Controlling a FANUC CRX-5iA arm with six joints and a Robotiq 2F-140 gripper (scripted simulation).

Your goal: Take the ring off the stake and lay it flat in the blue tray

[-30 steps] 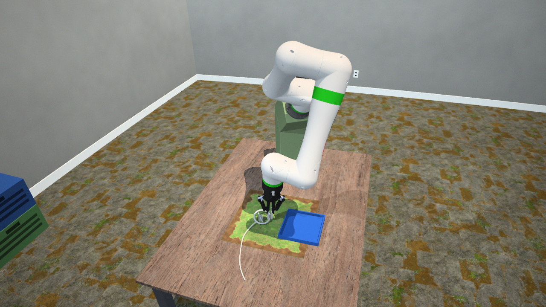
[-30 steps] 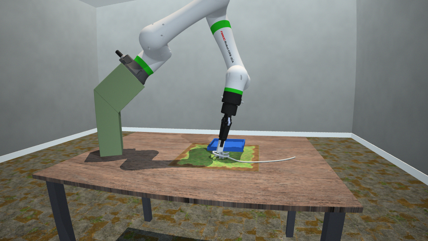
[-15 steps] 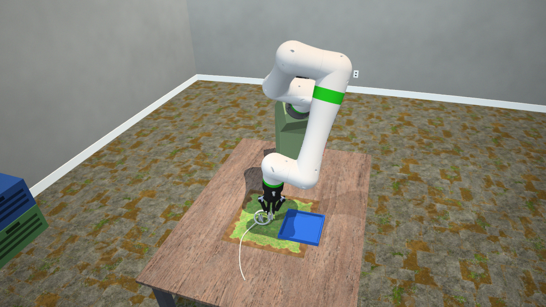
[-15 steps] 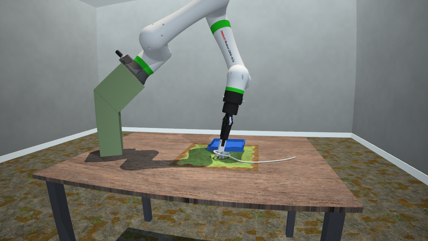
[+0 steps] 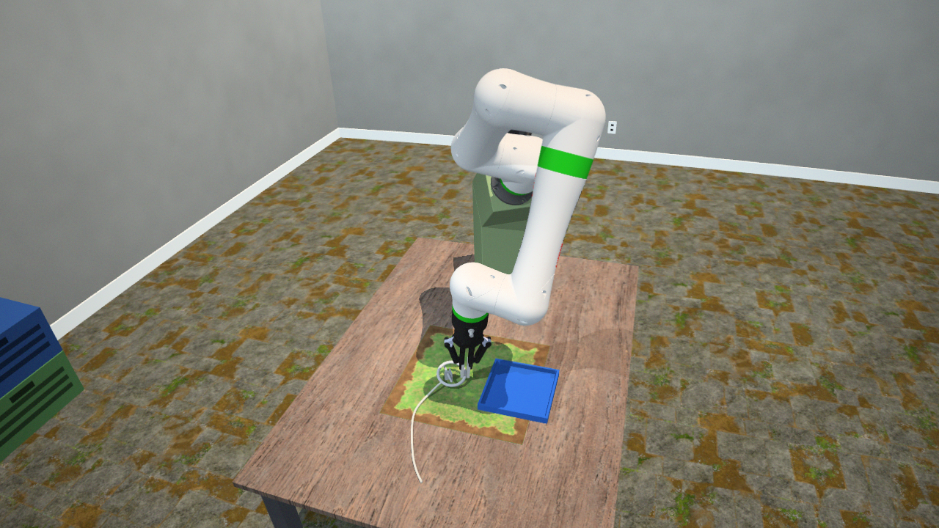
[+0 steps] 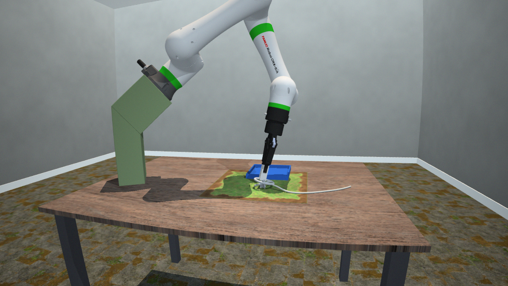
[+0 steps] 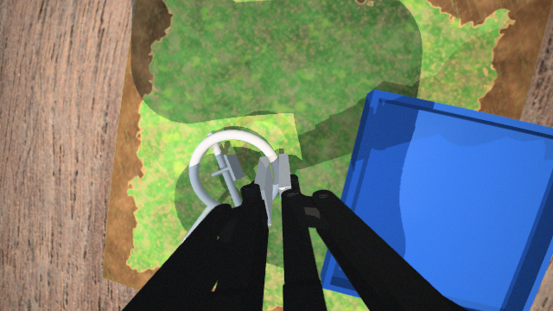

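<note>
A pale grey ring [image 7: 225, 135] sits on the green mat just left of the blue tray [image 7: 454, 203]. A thin stake [image 7: 226, 173] with a small crosspiece shows inside the ring's opening. My gripper [image 7: 276, 168] points down and is shut on the ring's right rim. In the top view the gripper [image 5: 461, 370] holds the ring [image 5: 452, 375] low over the mat, beside the tray [image 5: 519, 390]. In the exterior view the ring [image 6: 264, 183] looks slightly tilted under the fingers [image 6: 262, 177]. The tray [image 6: 268, 171] is empty.
A white cord [image 5: 417, 427] runs from the ring across the mat toward the table's front edge; it also shows in the exterior view [image 6: 312, 190]. The arm's green pedestal [image 6: 129, 142] stands at the back of the table.
</note>
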